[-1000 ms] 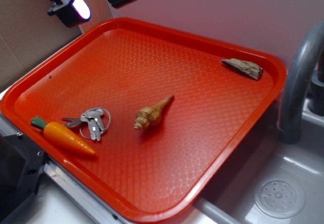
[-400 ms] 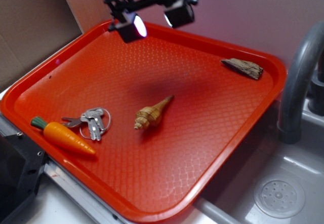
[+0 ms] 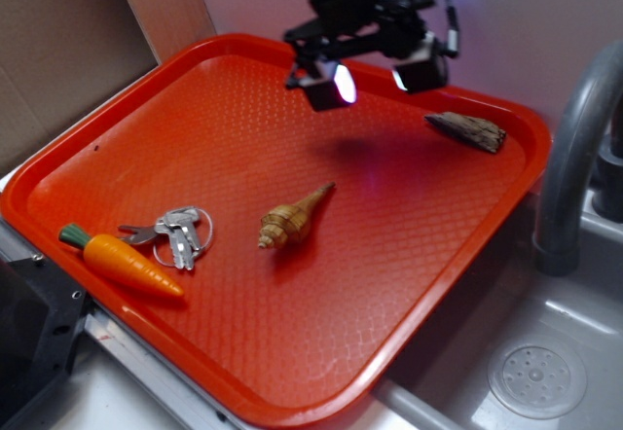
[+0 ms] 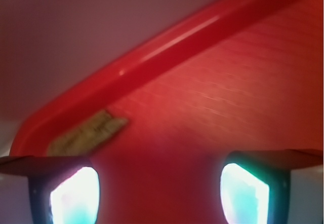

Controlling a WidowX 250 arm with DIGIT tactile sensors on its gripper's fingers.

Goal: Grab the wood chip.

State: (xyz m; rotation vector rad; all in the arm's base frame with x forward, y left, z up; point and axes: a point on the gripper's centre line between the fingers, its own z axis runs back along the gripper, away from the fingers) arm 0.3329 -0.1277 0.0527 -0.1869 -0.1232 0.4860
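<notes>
Exterior view first: we see the gripper (image 3: 373, 80) hanging above the far part of the orange tray (image 3: 117, 128), its two fingers spread apart with a clear gap between them and nothing held. The wood chip (image 3: 468, 130) lies flat in the tray's far right corner, close to the rim, just right of the gripper and apart from it. Near the tray's middle rests a tan spiral seashell (image 3: 293, 218); toward the near left sit a bunch of keys (image 3: 175, 232) and, just beside them, an orange toy carrot (image 3: 122, 260). A grey faucet (image 3: 569, 158) rises to the right over a sink (image 3: 545, 352).

Wrist view — blurred — shows us the fingers (image 4: 71, 196) wide apart at the bottom edge, the wood chip (image 4: 87, 134) ahead and left by the tray (image 4: 167, 41) rim.
</notes>
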